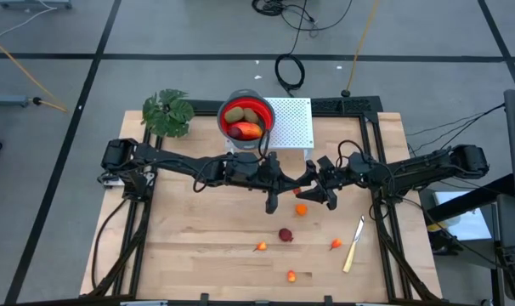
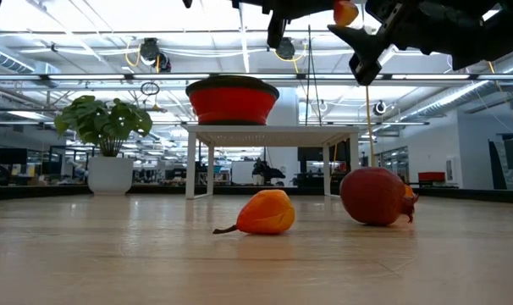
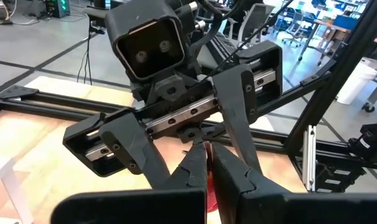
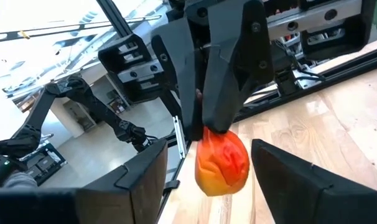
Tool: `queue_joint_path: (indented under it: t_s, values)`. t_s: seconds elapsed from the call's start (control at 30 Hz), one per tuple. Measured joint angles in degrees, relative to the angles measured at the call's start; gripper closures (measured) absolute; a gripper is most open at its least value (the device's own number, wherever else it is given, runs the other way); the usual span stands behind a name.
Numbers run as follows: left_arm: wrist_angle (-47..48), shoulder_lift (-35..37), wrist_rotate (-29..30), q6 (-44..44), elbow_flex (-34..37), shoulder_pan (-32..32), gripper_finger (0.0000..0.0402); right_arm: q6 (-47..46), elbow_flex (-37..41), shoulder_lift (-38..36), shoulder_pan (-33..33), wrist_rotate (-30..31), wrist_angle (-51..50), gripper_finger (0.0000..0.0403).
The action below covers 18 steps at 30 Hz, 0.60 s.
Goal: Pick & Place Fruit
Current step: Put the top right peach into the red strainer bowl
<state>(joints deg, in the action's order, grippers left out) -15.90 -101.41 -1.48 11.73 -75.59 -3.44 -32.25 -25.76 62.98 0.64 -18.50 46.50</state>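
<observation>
Our right gripper point(image 4: 204, 180) had its jaws spread wide around the orange fruit point(image 4: 221, 160), which our left gripper point(image 3: 207, 168) pinched shut by its stem end. We judged the fruit light, hard and slick, best held across its middle.

A big open hall sits beyond the pale wooden desk point(image 1: 198, 255). The grey floor point(image 1: 155, 34) is marked with dark lines, and black cables point(image 1: 290, 70) coil on it. Long ceiling lights point(image 2: 87, 34) run overhead among pipes. A leafy plant point(image 2: 104, 123) stands in a white pot point(image 2: 110, 175), and office chairs point(image 3: 254, 18) stand farther back.
</observation>
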Motion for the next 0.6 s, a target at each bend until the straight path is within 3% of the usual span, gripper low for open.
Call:
queue_joint_path:
  t_s: [0.4,0.6]
  values:
    - [6.9,4.7,0.4,1.0,0.1,0.0,0.0401,0.1,0.0,-0.1,0.1,0.3,-2.6,0.0185]
    - [11.8,9.4,7.6,-1.8,0.0,0.3,0.0401,0.0,0.0,-0.1,0.1,0.3,-3.7,0.0189]
